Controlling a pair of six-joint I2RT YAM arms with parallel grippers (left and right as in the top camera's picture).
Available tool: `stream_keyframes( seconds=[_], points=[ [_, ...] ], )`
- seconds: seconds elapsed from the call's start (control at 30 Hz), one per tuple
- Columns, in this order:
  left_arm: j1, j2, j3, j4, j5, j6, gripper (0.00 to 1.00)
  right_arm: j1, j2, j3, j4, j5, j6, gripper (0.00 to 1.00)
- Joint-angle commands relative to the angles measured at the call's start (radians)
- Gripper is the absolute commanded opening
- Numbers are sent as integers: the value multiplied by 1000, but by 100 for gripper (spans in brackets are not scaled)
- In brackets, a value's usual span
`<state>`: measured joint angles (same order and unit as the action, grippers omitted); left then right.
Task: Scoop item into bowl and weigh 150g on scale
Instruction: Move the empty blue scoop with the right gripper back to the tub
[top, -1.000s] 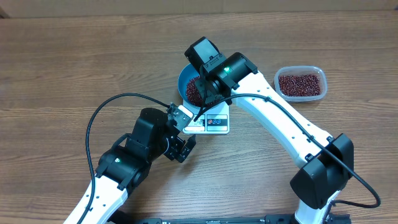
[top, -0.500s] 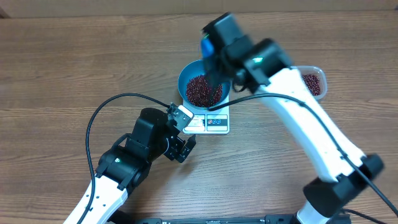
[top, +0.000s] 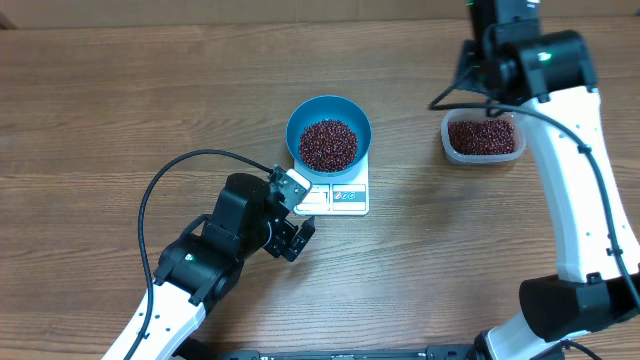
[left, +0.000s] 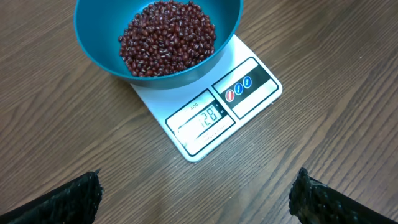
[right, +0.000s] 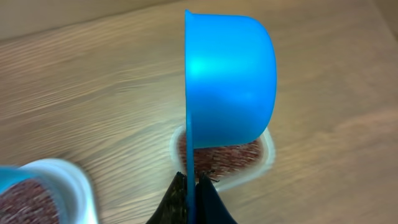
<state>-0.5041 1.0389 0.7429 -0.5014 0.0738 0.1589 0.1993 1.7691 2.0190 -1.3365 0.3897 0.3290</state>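
- Your right gripper (right: 191, 194), clamped on the scoop (right: 230, 81), holds it above the tub (top: 484, 137), likely to reload.
- Beans (left: 166, 37) cover the bottom of the bowl (left: 99, 46) on the scale (left: 249, 90).
- Your left gripper (left: 196, 202) hangs wide open, empty.

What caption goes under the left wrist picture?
Blue bowl partly filled with red beans resting on the white scale, left gripper open.

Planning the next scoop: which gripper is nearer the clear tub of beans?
Right. The right gripper, shut on the blue scoop, hangs over the tub; the left gripper sits open by the scale.
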Motion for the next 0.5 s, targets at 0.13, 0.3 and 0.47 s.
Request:
stream_keyframes(
  seconds=[0.13,0.3,0.47],
  points=[
    [-7,6,-6,1,-3,-10,100,-62,79,-4,-43,-6,21,4],
    [-7,6,-6,1,-3,-10,100,-63,142,-4,-57,0,39,4],
    [-7,6,-6,1,-3,-10,100,-64,200,-4,-104,4,42,4]
  ],
)
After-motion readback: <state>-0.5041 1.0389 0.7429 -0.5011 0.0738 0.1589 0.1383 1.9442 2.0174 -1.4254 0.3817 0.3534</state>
